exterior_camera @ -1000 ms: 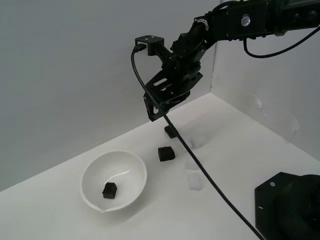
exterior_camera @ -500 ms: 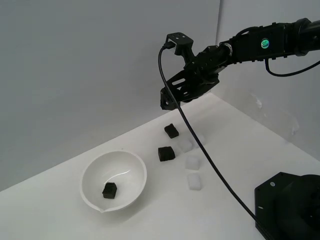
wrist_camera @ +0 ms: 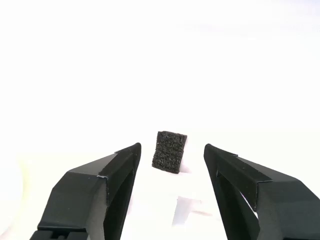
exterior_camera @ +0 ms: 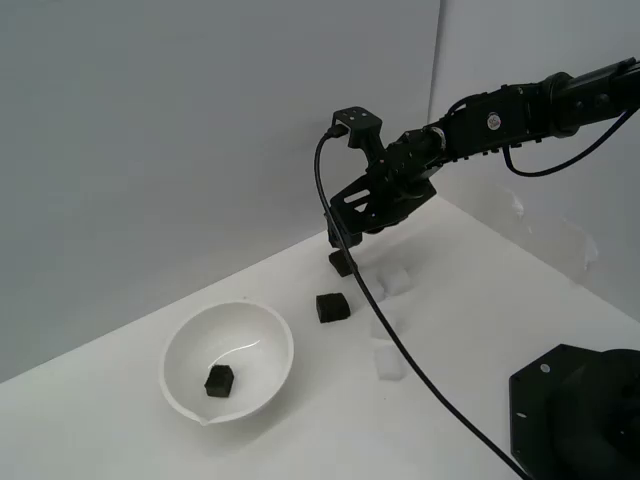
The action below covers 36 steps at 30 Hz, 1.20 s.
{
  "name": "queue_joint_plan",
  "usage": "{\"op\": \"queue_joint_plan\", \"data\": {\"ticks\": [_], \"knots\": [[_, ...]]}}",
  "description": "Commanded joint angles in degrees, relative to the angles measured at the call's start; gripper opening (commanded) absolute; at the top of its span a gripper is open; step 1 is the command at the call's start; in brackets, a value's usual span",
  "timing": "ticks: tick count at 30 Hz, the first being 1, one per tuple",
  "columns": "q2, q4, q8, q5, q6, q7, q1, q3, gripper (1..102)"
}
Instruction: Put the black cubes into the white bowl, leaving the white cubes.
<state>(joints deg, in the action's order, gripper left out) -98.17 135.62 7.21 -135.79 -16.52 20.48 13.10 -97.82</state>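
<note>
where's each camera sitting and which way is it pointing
Exterior view: off the arm, raised, looking down across the white table at the white bowl, cubes and arm, with the gripper showing.
Wrist view: on the wrist, looking out between the open fingers at a black cube.
Shared: that black cube and the gripper.

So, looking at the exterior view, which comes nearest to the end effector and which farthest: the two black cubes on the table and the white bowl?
1. The far black cube, just under the open end effector.
2. The second black cube, on the table between that cube and the bowl.
3. The white bowl, toward the exterior view's left, with a third black cube inside.
</note>
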Motion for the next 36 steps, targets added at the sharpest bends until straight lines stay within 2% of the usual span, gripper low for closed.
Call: {"op": "queue_joint_plan", "data": {"ticks": [1, 3, 4, 13, 28, 36], "knots": [[-0.44, -0.44, 0.53, 0.79, -1.49, -0.35, -0.09, -0.79, 76], [-0.26, -0.35, 0.53, 0.7, -1.85, -0.62, -0.09, -0.53, 95], [-0.09, -0.35, 0.53, 0.79, -1.93, -0.62, -0.09, -0.35, 101], [2.64, -0.44, 0.53, 0.88, -1.93, -1.14, -0.09, 2.55, 100], [6.86, -0.53, 0.53, 0.97, -1.93, -4.66, -0.09, 6.68, 100], [8.96, -0.7, 0.53, 1.14, -1.93, -4.66, 0.53, 8.79, 99]]}}
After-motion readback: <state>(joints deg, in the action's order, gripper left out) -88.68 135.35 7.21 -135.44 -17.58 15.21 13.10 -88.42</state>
